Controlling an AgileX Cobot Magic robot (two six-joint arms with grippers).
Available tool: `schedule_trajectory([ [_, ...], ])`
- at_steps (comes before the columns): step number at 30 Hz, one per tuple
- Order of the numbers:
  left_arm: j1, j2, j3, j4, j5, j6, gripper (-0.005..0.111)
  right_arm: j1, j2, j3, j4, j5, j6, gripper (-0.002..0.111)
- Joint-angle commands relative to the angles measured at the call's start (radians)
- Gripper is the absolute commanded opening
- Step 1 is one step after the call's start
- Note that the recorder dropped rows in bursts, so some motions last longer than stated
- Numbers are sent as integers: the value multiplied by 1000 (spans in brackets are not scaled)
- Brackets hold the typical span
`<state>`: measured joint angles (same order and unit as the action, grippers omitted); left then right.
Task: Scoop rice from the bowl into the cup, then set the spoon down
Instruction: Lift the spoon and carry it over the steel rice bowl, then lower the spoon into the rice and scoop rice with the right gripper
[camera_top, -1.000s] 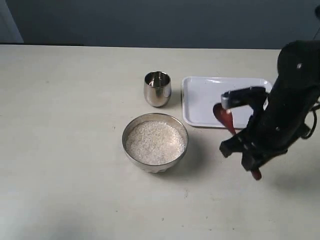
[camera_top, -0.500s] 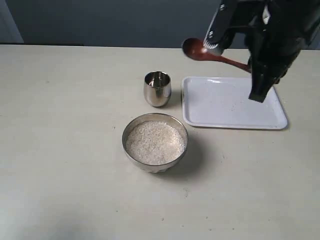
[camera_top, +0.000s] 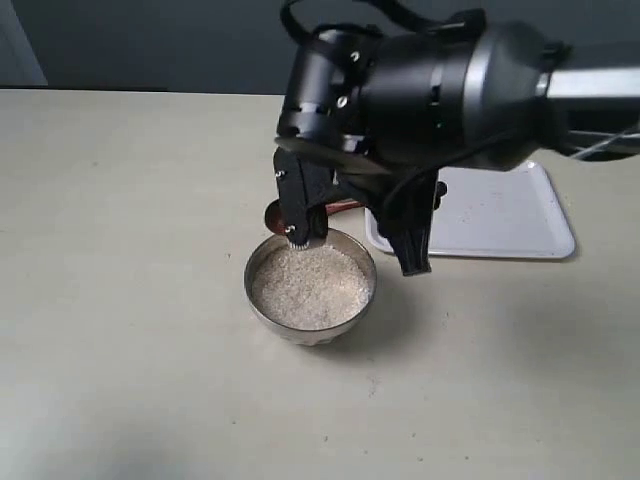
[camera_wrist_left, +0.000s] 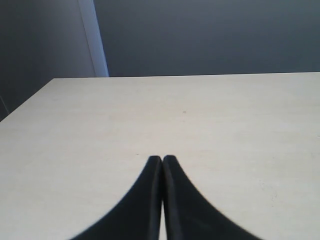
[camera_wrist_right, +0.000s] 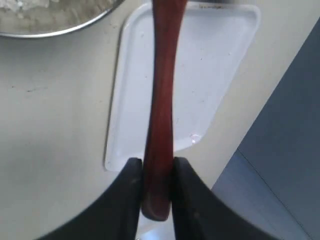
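Spoon (camera_wrist_right: 161, 100) handle tight in right pincer (camera_wrist_right: 156, 165), grip clear only in wrist view; left pincer (camera_wrist_left: 162, 160) closed, empty.

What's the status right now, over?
Right claw shut on spoon, scoop near bowl rim. Left claw shut, empty. Rice in bowl; cup not in view.

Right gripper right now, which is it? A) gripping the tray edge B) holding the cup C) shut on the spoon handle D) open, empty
C: the right wrist view shows the right gripper with both jaws pressed against the handle end of the spoon.
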<state>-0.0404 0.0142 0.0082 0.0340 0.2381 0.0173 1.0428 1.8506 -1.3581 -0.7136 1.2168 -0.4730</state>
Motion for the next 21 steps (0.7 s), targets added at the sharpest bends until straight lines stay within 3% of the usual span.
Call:
schedule_trajectory([
  [1,-3,-1,-8,-6,-7,-7,1,5,39,-3,-20,4,42,0],
  [13,-3,-1,-8,-6,-7,-7,1,4,97,31,-26,4,69,0],
  [21,-3,-1,-8,-6,-7,-7,1,4,101,130,-157,4,111,0],
])
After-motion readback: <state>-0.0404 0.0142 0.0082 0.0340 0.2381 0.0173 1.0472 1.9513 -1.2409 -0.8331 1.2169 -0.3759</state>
